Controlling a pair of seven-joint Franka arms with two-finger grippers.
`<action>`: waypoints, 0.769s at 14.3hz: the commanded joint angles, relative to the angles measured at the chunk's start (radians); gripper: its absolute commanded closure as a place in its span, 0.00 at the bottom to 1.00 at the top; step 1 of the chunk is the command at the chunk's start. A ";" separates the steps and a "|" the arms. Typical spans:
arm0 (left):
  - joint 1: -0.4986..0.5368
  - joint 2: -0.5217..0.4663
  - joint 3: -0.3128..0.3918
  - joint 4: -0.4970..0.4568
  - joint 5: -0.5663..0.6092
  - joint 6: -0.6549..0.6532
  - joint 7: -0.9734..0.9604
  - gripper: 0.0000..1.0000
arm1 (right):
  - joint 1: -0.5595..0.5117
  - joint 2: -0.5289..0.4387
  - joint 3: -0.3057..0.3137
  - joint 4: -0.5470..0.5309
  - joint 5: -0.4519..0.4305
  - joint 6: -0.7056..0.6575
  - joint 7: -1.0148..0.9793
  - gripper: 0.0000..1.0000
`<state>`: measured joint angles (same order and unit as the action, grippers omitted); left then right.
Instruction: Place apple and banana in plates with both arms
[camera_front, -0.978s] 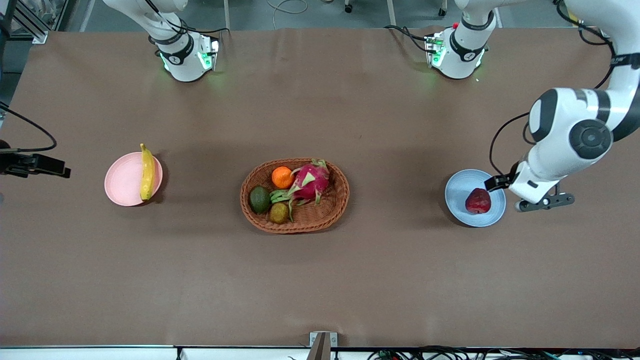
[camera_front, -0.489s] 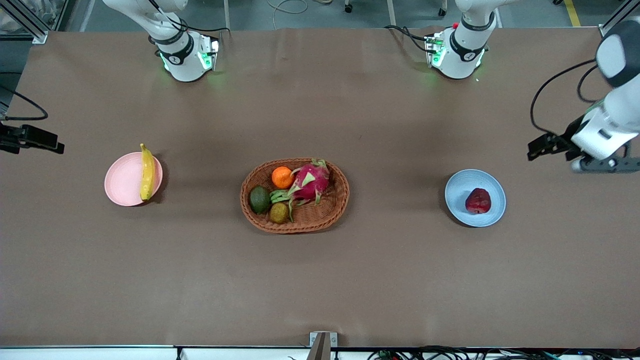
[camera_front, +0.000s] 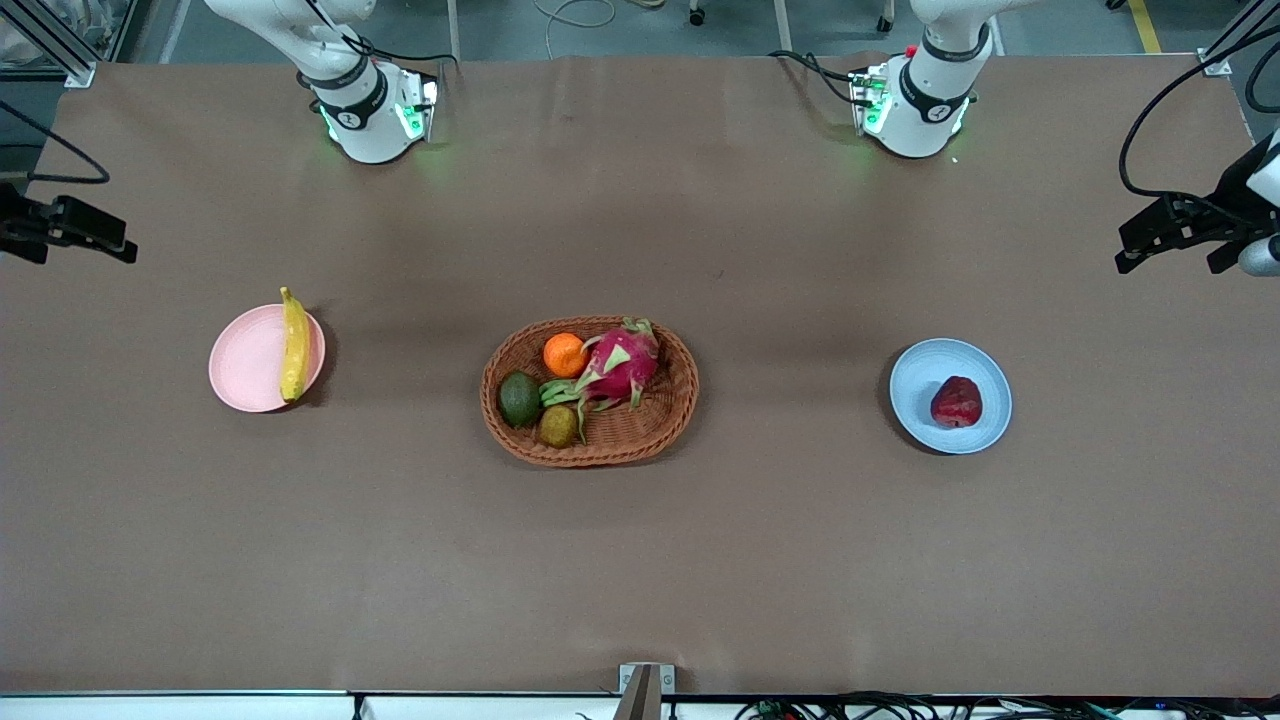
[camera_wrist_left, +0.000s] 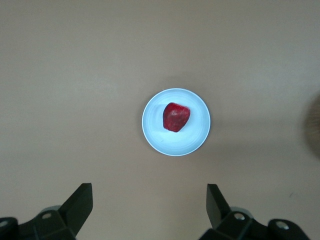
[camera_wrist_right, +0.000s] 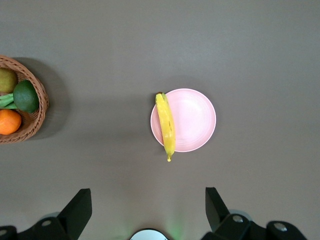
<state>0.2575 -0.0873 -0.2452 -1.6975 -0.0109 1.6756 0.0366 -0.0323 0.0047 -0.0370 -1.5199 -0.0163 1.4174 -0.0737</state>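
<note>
The yellow banana (camera_front: 293, 343) lies along the basket-side rim of the pale pink plate (camera_front: 245, 365) toward the right arm's end of the table. The dark red apple (camera_front: 956, 402) sits in the light blue plate (camera_front: 920, 385) toward the left arm's end. My left gripper (camera_front: 1172, 260) is open and empty, high over the table's end, well clear of the blue plate. My right gripper (camera_front: 78, 252) is open and empty, high over the other end. The left wrist view shows the apple (camera_wrist_left: 176, 116) in its plate (camera_wrist_left: 152, 134); the right wrist view shows the banana (camera_wrist_right: 166, 125) on its plate (camera_wrist_right: 196, 120).
An oval wicker basket (camera_front: 672, 405) stands mid-table with an orange (camera_front: 564, 354), a magenta dragon fruit (camera_front: 622, 365), an avocado (camera_front: 519, 398) and a brownish fruit (camera_front: 558, 426). The basket's edge (camera_wrist_right: 36, 125) shows in the right wrist view. Brown tabletop lies all round the plates.
My left gripper has risen away from the blue plate and drawn out to the table's end, leaving the apple in the plate. My right gripper has moved up slightly. The fruits have not moved.
</note>
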 joint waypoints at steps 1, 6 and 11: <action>-0.003 0.021 -0.016 0.061 -0.015 -0.042 -0.020 0.00 | 0.008 -0.093 0.000 -0.083 -0.025 0.023 0.009 0.00; -0.001 0.027 -0.016 0.096 -0.029 -0.056 -0.020 0.00 | 0.006 -0.118 0.000 -0.085 -0.022 0.008 0.009 0.00; 0.002 0.031 -0.014 0.098 -0.029 -0.057 -0.021 0.00 | 0.008 -0.118 0.000 -0.080 -0.005 0.020 0.009 0.00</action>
<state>0.2563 -0.0717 -0.2587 -1.6312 -0.0249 1.6438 0.0213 -0.0307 -0.0893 -0.0370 -1.5720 -0.0187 1.4197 -0.0737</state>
